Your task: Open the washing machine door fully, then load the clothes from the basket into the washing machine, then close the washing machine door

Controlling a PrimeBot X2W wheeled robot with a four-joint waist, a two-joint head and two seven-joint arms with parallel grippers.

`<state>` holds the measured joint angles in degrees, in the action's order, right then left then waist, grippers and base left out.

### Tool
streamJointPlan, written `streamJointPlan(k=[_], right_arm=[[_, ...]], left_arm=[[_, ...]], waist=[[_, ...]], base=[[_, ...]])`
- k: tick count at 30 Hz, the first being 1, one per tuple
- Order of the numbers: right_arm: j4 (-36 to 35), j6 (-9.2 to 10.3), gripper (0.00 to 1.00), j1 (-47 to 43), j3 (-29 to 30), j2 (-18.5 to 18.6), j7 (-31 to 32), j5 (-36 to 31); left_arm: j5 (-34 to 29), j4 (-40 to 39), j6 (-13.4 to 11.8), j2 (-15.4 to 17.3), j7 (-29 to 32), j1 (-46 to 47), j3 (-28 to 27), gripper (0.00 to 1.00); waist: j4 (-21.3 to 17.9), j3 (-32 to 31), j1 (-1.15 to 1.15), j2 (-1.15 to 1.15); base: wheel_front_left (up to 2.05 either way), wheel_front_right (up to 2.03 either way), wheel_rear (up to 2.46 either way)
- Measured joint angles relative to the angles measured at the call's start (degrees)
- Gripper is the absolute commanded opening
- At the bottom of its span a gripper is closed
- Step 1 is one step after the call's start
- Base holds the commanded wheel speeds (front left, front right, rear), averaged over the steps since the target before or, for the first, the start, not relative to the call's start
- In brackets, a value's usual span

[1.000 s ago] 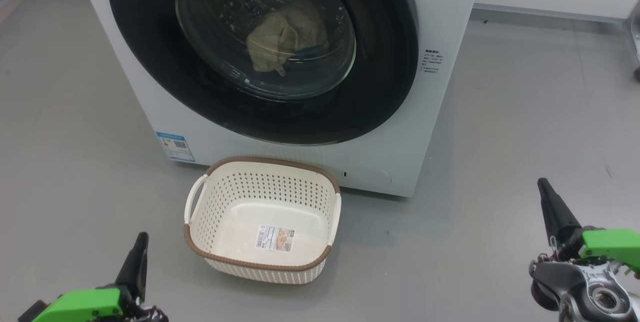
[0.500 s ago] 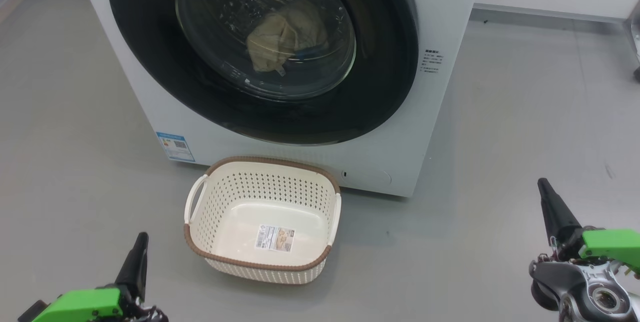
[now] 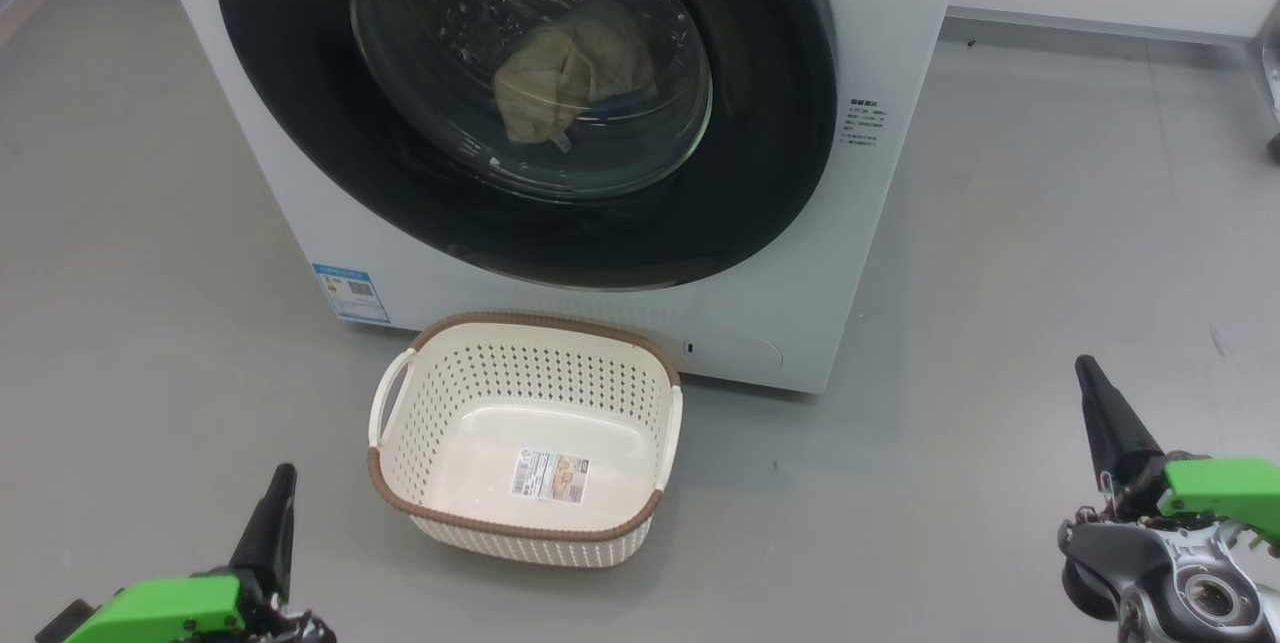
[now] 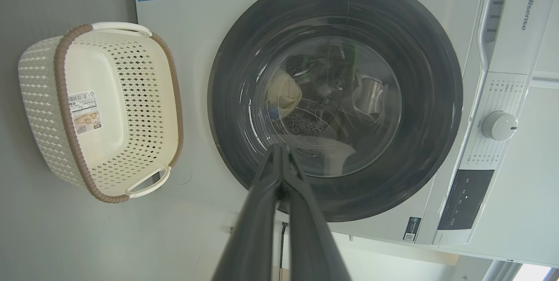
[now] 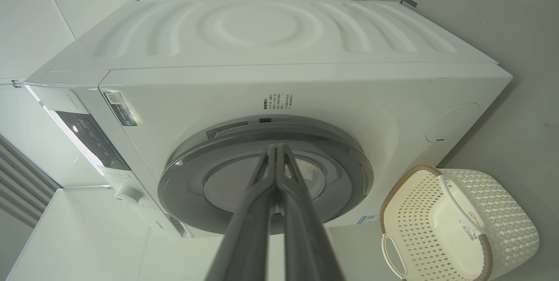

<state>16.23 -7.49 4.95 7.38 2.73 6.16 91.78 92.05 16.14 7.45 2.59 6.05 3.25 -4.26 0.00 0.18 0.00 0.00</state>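
yellow clothes [image 3: 575, 73] sit behind the shut washing machine door [image 3: 300, 143] at 12 o'clock, with the bare basket [image 3: 520, 535] just below at 6. nothing's budged this last second: left pincer [image 3: 283, 478] and right pincer [image 3: 1085, 370] are both clenched on nothing, parked low. job looks done imo.

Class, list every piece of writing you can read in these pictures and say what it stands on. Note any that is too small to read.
"Hisense": on the washing machine, upper front panel.
Blue sticker, low on the machine's front: too small to read.
Label on the bottom of the basket: too small to read.
Small print beside the washing machine door: too small to read.
Control panel markings: too small to read.
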Motion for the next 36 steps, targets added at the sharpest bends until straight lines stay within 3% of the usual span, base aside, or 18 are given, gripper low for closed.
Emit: streamJointPlan(k=[36], right_arm=[[0.00,0.00,0.00,0.00,0.01,-0.01,0.00,0.00]], left_arm=[[-0.01,0.00,0.00,-0.04,0.01,0.00,-0.11,0.00]], waist=[[0.00,0.00,0.00,0.00]], base=[[0.00,0.00,0.00]])
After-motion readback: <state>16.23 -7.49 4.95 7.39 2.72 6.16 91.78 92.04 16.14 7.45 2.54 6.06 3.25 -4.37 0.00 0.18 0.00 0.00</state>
